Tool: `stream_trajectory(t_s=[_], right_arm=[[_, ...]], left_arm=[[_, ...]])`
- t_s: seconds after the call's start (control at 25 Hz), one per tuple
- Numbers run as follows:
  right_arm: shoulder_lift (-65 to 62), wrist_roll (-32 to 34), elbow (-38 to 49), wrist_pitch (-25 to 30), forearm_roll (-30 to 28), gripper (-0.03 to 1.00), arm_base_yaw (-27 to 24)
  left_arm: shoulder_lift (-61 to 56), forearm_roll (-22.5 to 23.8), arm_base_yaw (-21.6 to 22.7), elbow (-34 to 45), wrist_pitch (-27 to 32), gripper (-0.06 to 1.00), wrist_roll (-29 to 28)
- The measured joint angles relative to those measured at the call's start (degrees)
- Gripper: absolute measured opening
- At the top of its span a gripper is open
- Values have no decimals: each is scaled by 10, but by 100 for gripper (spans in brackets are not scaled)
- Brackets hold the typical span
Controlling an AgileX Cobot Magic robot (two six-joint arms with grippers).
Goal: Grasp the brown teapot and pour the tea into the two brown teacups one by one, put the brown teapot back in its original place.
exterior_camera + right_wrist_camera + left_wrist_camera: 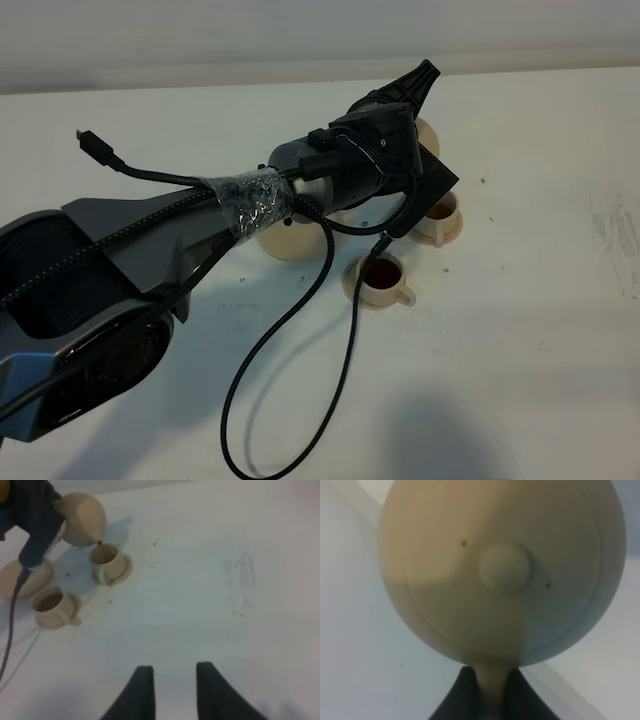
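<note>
My left gripper (408, 98) is shut on the loop handle of the brown teapot (500, 570) and holds it tilted in the air. In the right wrist view the teapot (83, 512) has its spout just above the far teacup (106, 560). That teacup (438, 214) holds brown tea. The near teacup (381, 279) on its saucer holds dark tea and also shows in the right wrist view (50, 608). The wide round saucer plate (288, 240) lies bare under my left arm. My right gripper (172, 680) is open and empty, low over the table, well away from the cups.
Black cables (300, 330) hang from my left arm and loop down over the white table (520, 380) in front of the near teacup. Faint scuff marks (241, 575) mark the table on the right. A pale wall runs along the back edge.
</note>
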Motion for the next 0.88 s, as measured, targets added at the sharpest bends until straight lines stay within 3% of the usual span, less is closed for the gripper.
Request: stream_trajectory(t_s=[0.88], right_arm=[[0,0,0,0,0,23,0]], left_arm=[[0,3,0,0,-17,11,21]])
